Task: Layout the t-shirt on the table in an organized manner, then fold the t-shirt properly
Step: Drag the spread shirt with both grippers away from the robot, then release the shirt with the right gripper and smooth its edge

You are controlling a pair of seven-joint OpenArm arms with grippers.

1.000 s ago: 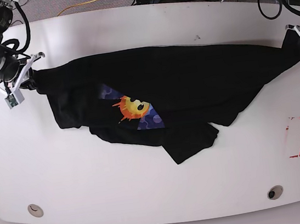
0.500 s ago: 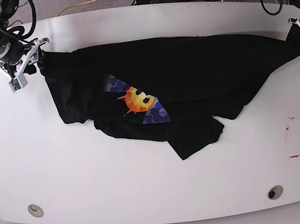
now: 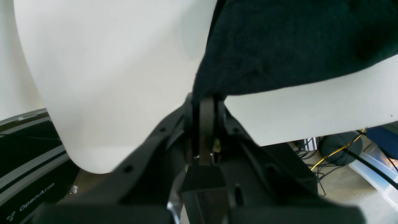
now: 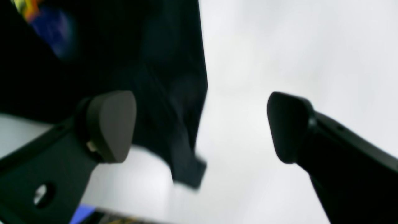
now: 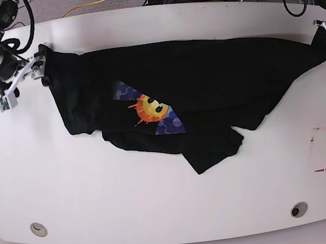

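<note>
Across the table [image 5: 175, 216], the t-shirt [image 5: 207, 92] is spread but rumpled. At three o'clock one corner is pinched by the left gripper [image 3: 203, 102]; at ten o'clock the right gripper [image 4: 199, 124] is splayed wide, empty. Bunching could be caused if that freed corner is dragged.

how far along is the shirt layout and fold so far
Done: the t-shirt is pulled out lengthwise across the table. In hand: the left gripper is shut on one end of it, while the right gripper is open with the other end lying loose between its fingers. Left: the lower part is bunched under the sun print; flattening and every fold remain.
</note>
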